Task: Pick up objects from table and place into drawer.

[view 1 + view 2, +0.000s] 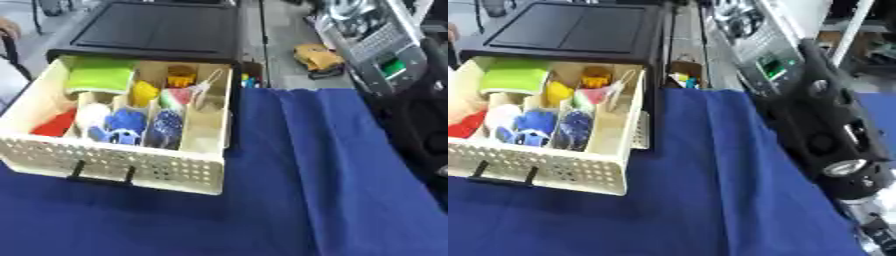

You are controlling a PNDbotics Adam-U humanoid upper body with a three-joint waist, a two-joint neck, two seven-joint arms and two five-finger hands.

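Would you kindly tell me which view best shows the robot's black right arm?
The right eye view: the black right arm with silver joints fills its right side. The left eye view catches less of it, at the right edge.

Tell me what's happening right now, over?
Neither hand visible; right arm at the right edge. Drawer pulled open, compartments filled with small colourful items. Blue cloth in front of it bare, nothing in the way.

A blue cloth [332,190] covers the table, with grey floor [284,45] beyond its far edge.
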